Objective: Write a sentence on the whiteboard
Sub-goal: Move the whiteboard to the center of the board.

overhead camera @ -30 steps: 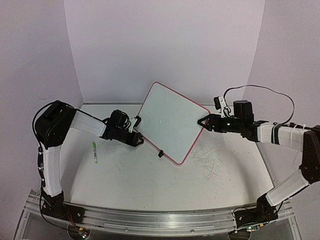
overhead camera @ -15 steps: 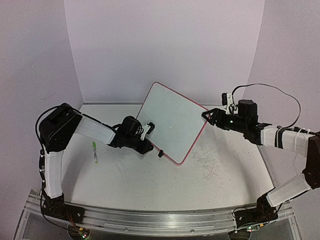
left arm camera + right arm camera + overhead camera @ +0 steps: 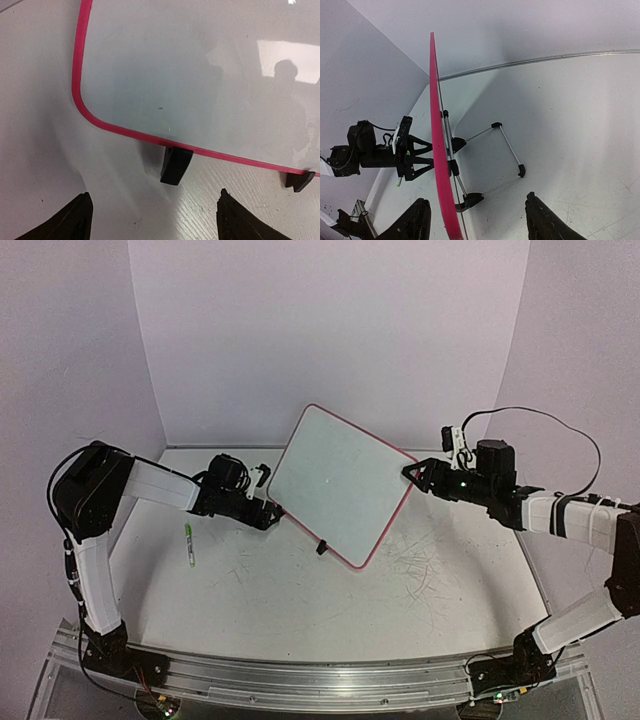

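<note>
The whiteboard (image 3: 338, 480) stands tilted on its black wire stand mid-table, its red-pink rim (image 3: 77, 75) bright and its face blank; no sentence shows on it. My left gripper (image 3: 268, 502) is open just off the board's lower left corner, with nothing between its fingers (image 3: 75, 220). One black stand foot (image 3: 176, 165) sits ahead of it. My right gripper (image 3: 409, 476) is open at the board's right corner. From there the board appears edge-on, with the rim (image 3: 438, 150) passing close to the left finger (image 3: 417, 220) and the wire stand (image 3: 507, 145) behind.
A green marker (image 3: 189, 543) lies on the table left of the board, below my left arm. Grey scratch marks (image 3: 420, 565) cover the tabletop to the right. White walls close off the back and both sides.
My left gripper, shut and pushed in under the board's corner half a second ago, has drawn back to the left and opened. My right gripper first rose to the board's right corner, then held still.
</note>
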You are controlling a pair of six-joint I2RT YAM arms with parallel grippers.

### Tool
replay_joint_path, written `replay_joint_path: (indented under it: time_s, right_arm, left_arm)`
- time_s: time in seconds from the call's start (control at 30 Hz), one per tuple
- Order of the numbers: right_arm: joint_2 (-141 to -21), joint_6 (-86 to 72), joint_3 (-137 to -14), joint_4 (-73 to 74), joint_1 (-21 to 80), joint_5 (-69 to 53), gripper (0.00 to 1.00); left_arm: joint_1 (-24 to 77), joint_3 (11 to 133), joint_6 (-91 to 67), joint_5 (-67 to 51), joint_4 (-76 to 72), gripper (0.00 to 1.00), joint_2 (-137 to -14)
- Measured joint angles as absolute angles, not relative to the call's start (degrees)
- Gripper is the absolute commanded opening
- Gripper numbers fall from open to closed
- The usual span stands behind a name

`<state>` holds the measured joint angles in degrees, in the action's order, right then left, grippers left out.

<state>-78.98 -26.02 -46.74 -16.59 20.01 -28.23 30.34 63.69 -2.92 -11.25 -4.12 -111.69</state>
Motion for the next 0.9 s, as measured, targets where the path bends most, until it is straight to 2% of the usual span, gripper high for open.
replay_joint_path:
  time_s: [0.27, 0.4, 0.57, 0.77, 0.9]
  right_arm:
    - [-79.02, -25.56, -46.74, -16.47, 20.01, -29.45, 0.64]
    - [-78.98, -25.60, -46.74, -16.45, 20.01, -29.43, 0.63]
    - [-78.96, -25.67, -46.74, -16.45, 20.01, -29.43, 0.63]
    - [-78.93, -25.82, -46.74, -16.42, 20.01, -28.91, 0.66]
    - [-78.31, -26.58, -46.70, -16.19, 20.01, -27.36, 0.71]
  left_arm:
    - [29.79, 70.81, 7.93, -21.57, -4.01, 0.73, -115.67]
    - [30.21, 74.14, 10.68, -24.07, -3.15, 0.58, -119.20]
    - [29.90, 75.54, 11.21, -22.40, -2.36, 0.37, -120.55]
    - [31.39, 75.96, 10.29, -16.53, -2.42, 0.25, -120.84]
    - [32.92, 75.87, 8.76, -12.78, -2.53, 0.22, -120.84]
